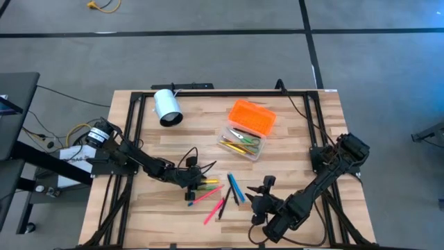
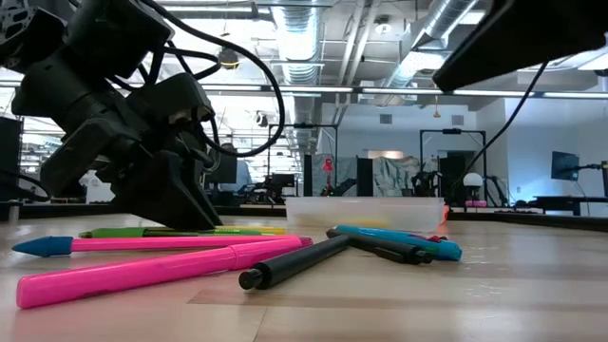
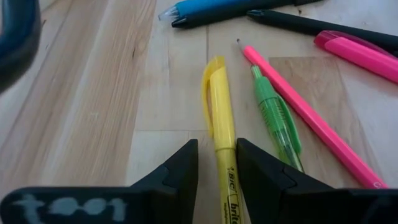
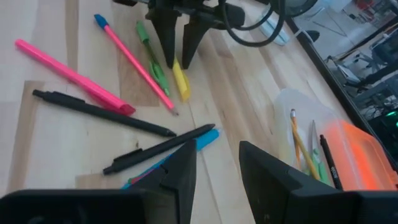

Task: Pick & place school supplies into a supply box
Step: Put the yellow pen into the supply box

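Observation:
Several pens lie loose on the wooden table: a yellow highlighter (image 3: pixel 219 106), a green pen (image 3: pixel 277 118), a pink pencil (image 3: pixel 298 106), a pink highlighter (image 4: pixel 74 78), two black pens (image 4: pixel 102 112) and a blue pen (image 4: pixel 205 138). My left gripper (image 3: pixel 216 155) is open, pointing slantwise down, with one finger on either side of the yellow highlighter's near end. My right gripper (image 4: pixel 217 162) hangs open above the blue and black pens with nothing between its fingers. The supply box's clear base (image 1: pixel 241 144) holds several pencils, and its orange lid (image 1: pixel 253 117) lies beside it.
A white cylinder (image 1: pixel 167 107) lies at the far left of the table. The black frame rails (image 1: pixel 132 132) run along the table's sides. Bare wood shows between the pens and the box and at the near left.

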Controlling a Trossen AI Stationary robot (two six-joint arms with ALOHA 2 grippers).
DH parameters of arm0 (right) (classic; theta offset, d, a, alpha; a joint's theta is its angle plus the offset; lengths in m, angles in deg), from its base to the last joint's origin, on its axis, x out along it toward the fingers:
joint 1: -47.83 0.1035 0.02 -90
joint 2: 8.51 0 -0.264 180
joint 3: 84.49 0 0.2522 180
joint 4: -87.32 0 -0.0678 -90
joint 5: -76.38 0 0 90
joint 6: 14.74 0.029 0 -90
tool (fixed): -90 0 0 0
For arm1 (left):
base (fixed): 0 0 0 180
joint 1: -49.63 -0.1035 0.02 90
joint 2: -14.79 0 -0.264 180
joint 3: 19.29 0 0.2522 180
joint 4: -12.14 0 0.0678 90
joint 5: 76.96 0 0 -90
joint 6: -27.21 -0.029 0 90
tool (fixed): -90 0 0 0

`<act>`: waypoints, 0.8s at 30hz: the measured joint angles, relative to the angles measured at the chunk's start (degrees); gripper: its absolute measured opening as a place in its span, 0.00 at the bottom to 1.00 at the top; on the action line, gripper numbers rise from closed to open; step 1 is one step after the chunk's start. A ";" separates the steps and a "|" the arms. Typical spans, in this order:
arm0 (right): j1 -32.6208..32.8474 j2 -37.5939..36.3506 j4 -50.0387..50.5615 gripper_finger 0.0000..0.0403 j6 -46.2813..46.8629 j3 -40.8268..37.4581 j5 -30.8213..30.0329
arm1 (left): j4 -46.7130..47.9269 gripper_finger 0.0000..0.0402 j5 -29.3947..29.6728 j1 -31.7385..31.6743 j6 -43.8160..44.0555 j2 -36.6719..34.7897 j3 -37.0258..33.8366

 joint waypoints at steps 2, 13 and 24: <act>0.13 0.00 0.64 0.29 1.35 -0.28 0.11 | 0.09 0.23 0.00 0.00 0.01 0.00 0.00; 3.18 0.00 0.65 0.29 5.64 -0.27 0.13 | 3.94 0.05 -0.16 -1.05 2.75 -0.15 0.15; 8.22 0.00 1.36 0.29 11.61 -0.27 0.06 | 4.97 0.04 5.15 -1.05 0.42 0.00 0.09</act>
